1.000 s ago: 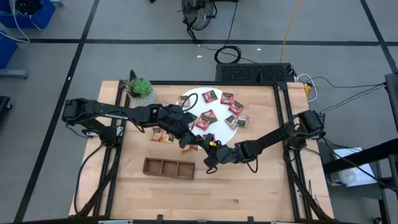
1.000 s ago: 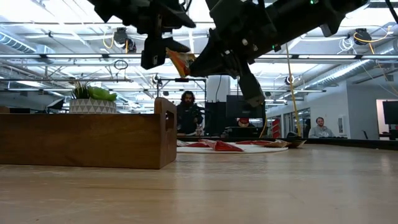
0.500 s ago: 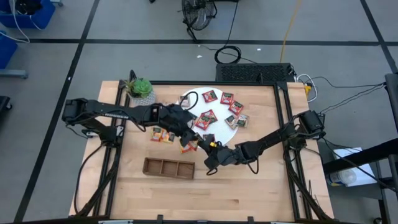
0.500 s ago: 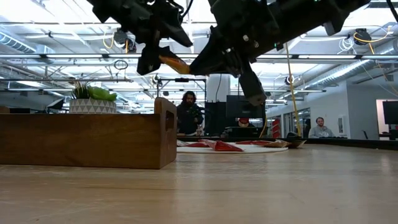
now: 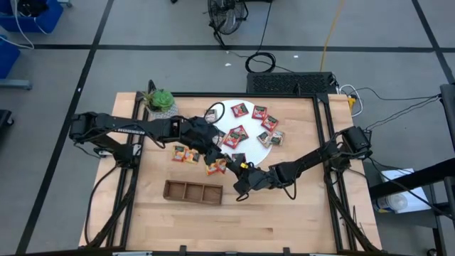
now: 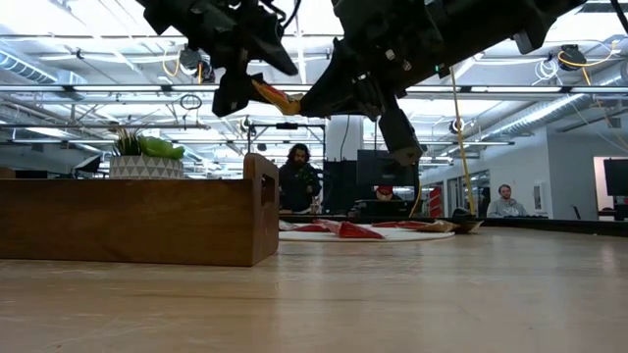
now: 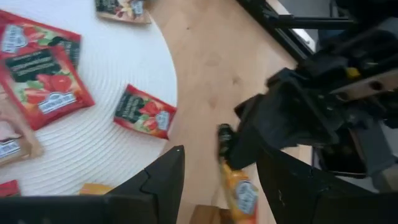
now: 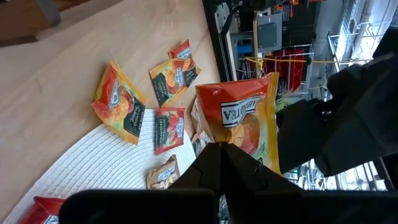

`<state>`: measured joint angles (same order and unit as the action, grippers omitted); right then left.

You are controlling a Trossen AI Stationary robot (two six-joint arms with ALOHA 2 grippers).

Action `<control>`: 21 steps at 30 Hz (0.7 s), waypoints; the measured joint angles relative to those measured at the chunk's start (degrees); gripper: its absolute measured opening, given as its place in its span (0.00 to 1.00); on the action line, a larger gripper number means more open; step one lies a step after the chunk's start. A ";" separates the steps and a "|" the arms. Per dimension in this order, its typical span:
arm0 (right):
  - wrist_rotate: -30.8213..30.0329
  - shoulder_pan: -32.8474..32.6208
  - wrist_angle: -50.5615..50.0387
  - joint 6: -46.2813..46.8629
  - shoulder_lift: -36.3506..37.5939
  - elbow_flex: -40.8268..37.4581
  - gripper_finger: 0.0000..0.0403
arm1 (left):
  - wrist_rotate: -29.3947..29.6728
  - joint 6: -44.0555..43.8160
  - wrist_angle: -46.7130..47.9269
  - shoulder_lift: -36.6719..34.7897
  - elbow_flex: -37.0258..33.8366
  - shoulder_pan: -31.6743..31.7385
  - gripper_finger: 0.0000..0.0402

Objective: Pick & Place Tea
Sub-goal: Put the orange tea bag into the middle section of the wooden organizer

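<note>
An orange-yellow tea sachet (image 5: 215,167) hangs in the air between my two grippers, above the table just off the white disc (image 5: 222,119). In the low view the sachet (image 6: 274,95) is slanted. My right gripper (image 8: 222,157) is shut on it. My left gripper (image 7: 221,186) is open, with one finger on either side of the sachet (image 7: 239,191); I cannot tell whether they touch it. Several red sachets (image 5: 238,134) lie flat on the disc. A few orange ones (image 5: 183,153) lie on the wood beside it. My right gripper pinches the orange-yellow sachet by its lower edge (image 8: 235,142) between its two fingers. The sachet sticks out beyond the fingertips, with its label side to the wrist camera. It is lifted clear of the table.
The long wooden three-compartment tray (image 5: 193,190) lies on the table's near side, below the grippers in the high view. The green potted plant (image 5: 160,102) stands at the far left corner. People sit in the room behind the table.
My left gripper has turned a little, still at a slant beside the sachet and has shifted slightly toward the table's left. The sachet has tilted a little with it. My right gripper has kept its hold and stayed nearly in place.
</note>
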<state>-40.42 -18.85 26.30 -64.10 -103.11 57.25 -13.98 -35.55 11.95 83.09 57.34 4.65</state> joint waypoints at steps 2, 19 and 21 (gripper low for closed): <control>-0.02 0.07 0.14 -0.04 0.00 0.00 0.00 | -0.05 -0.09 0.66 0.37 -0.05 -0.42 0.50; 0.19 0.08 1.27 0.27 0.00 0.00 0.00 | 0.46 -0.93 -2.50 4.93 -0.09 -0.57 0.50; 0.22 0.06 1.27 0.31 0.00 0.00 0.00 | 0.44 -0.59 -2.83 4.88 -0.09 -0.54 0.50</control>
<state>-40.21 -18.79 27.57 -63.78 -103.11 57.25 -13.53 -36.14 9.12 87.98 57.25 4.11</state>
